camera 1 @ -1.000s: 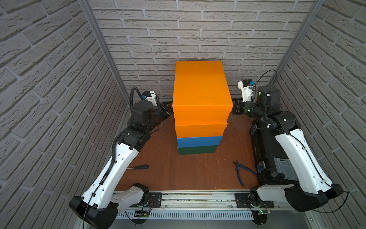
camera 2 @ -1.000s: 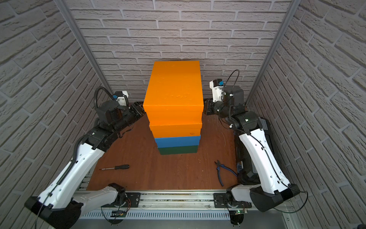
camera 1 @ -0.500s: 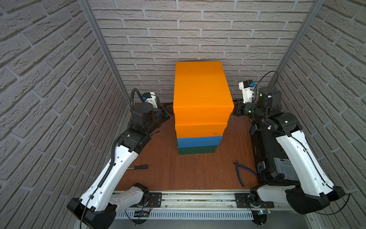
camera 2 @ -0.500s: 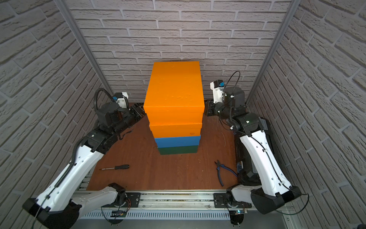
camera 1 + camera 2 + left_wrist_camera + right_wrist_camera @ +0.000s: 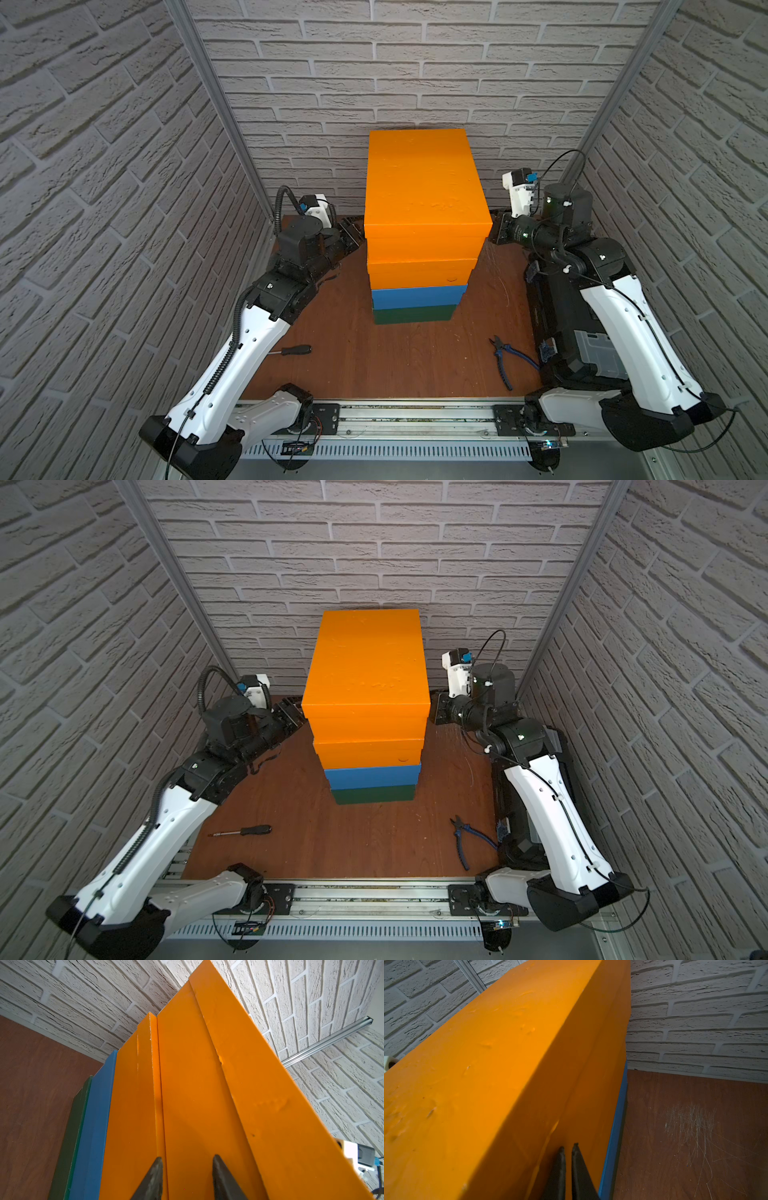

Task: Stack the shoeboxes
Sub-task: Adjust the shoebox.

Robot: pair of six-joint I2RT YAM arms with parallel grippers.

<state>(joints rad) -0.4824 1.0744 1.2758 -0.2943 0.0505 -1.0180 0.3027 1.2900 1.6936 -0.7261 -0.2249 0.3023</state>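
Four shoeboxes stand stacked at mid-table: dark green (image 5: 413,314) at the bottom, then blue (image 5: 417,296), an orange one (image 5: 419,274), and a second orange box (image 5: 424,183) (image 5: 365,658) on top. My left gripper (image 5: 353,232) (image 5: 187,1159) is at the stack's left side, open. One fingertip (image 5: 155,1178) is by the seam between the two orange boxes, and nothing lies between the fingers. My right gripper (image 5: 496,230) (image 5: 568,1146) is shut at the stack's right side, its tips against the orange wall and holding nothing.
A black-handled screwdriver (image 5: 291,350) lies on the brown table at the front left. Blue-handled pliers (image 5: 505,357) lie at the front right. A black tool case (image 5: 582,332) sits under the right arm. Brick walls close in on three sides.
The left arm has eased slightly toward the front. The right arm has hardly moved. The stack and both jaws stand as before.
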